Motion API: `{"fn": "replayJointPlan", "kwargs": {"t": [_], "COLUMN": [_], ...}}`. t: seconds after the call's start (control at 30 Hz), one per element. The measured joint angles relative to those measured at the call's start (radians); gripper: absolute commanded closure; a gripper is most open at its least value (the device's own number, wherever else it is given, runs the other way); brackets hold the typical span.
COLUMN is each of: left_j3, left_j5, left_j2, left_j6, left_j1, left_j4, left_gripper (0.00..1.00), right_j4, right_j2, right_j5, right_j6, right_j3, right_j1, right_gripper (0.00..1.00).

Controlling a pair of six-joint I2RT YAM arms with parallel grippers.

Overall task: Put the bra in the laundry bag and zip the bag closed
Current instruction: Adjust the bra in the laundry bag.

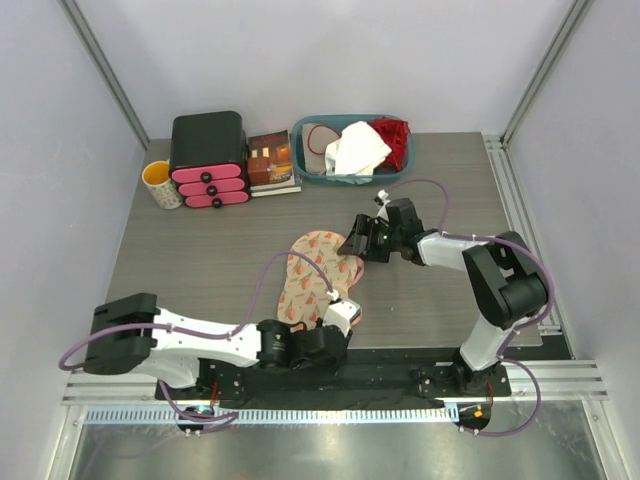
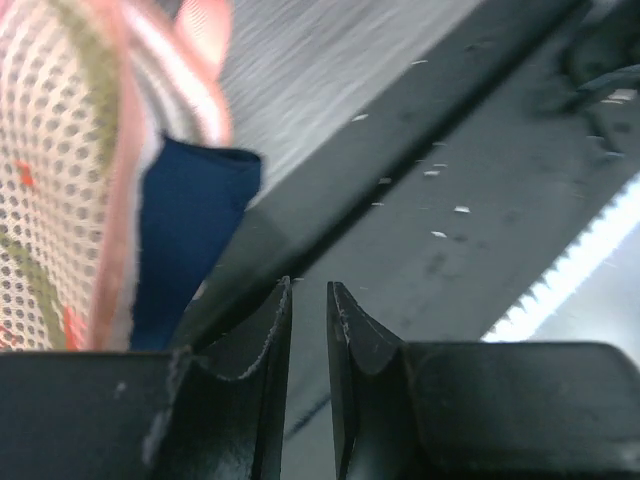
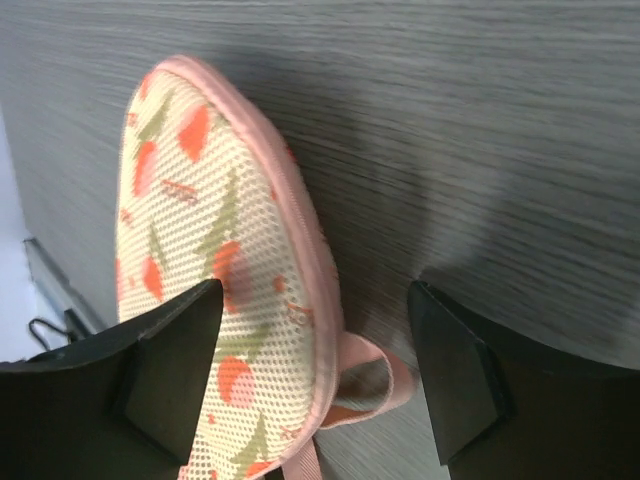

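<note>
**Dark navy blue padded bra [image 2: 190, 245]: tucked in bar one corner, zip not done**

Where it is: inside the pale pink peanut-shaped mesh laundry bag with the reddish floral print [image 1: 312, 272]. One navy corner shows past the pink trim at the bag's near end. From the top view I can't pick the bra out at all.

The laundry bag lies flat on the grey wood-grain bench [image 1: 200, 240], between the two arms, with one tool at each end.

left tool [image 2: 308, 290]: fingers nearly together with a thin gap, nothing in it. It sits just beside the near end, by the exposed corner. My guess is it's there to push that corner in, or to go for the zip.

right tool [image 3: 313, 300]: fingers wide apart and empty, straddling the far end, with a pink fabric loop [image 3: 365, 372] between them. It looks lined up to pinch that end and anchor the bag, so the zip has something to pull against.

Judgement: the seam is open at least at the near end. No zipper pull is visible in any view.

Risk: zipping over that corner would snag the fabric, so it should go in first.
</note>
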Motion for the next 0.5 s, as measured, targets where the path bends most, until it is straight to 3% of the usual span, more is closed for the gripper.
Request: {"fn": "replayJointPlan", "kwargs": {"t": [0.13, 0.3, 0.5], "left_j3": [-0.002, -0.003, -0.004], "left_j5": [-0.064, -0.144, -0.212], "left_j2": [0.055, 0.058, 0.057], "left_j6": [-0.067, -0.141, -0.203], "left_j1": [0.000, 0.023, 0.130], "left_j4": [-0.031, -0.103, -0.223], "left_gripper": [0.78, 0.76, 0.73], "right_j4": [0.045, 0.201, 0.334], "right_j2": [0.043, 0.068, 0.039], "right_j5": [-0.064, -0.151, -0.149], "right_j6": [-0.008, 0.065, 0.168], "right_j3": [0.006, -0.035, -0.154], "right_j1": [-0.011, -0.026, -0.043], "right_gripper": [0.33, 0.62, 0.76]}}
